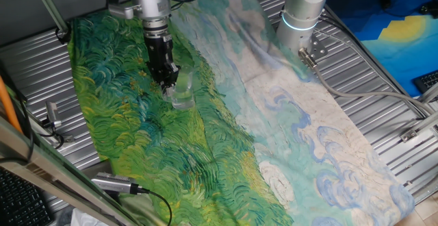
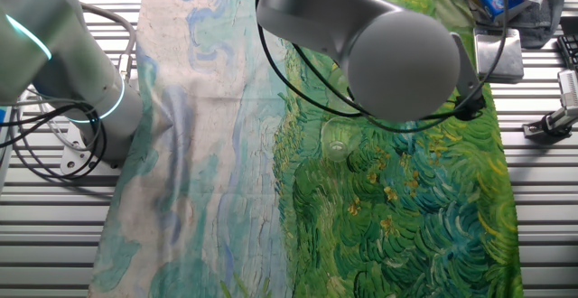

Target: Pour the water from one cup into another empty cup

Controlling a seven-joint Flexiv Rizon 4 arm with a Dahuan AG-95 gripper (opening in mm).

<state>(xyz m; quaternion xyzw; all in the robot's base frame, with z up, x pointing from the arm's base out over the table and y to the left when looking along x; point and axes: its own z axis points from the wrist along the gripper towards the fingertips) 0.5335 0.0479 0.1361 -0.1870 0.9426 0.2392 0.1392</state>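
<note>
A small clear glass cup (image 1: 182, 97) stands on the green part of the painted cloth (image 1: 226, 137). It also shows in the other fixed view (image 2: 337, 141), just left of the arm's big grey joint (image 2: 397, 59). My gripper (image 1: 168, 83) points down at a tilt, with its black fingertips at the cup's upper left rim. The fingers look close together, but glass glints blur whether they grip the wall. More glass shows just above the cup (image 1: 185, 79); I cannot tell if that is a second cup. The water is not discernible. In the other fixed view the gripper is hidden behind the joint.
A second robot base (image 1: 301, 17) stands at the cloth's far edge and also shows in the other fixed view (image 2: 54, 54), with cables beside it. A slatted metal tabletop (image 1: 383, 96) surrounds the cloth. A cabled metal device (image 1: 113, 183) lies at the near edge.
</note>
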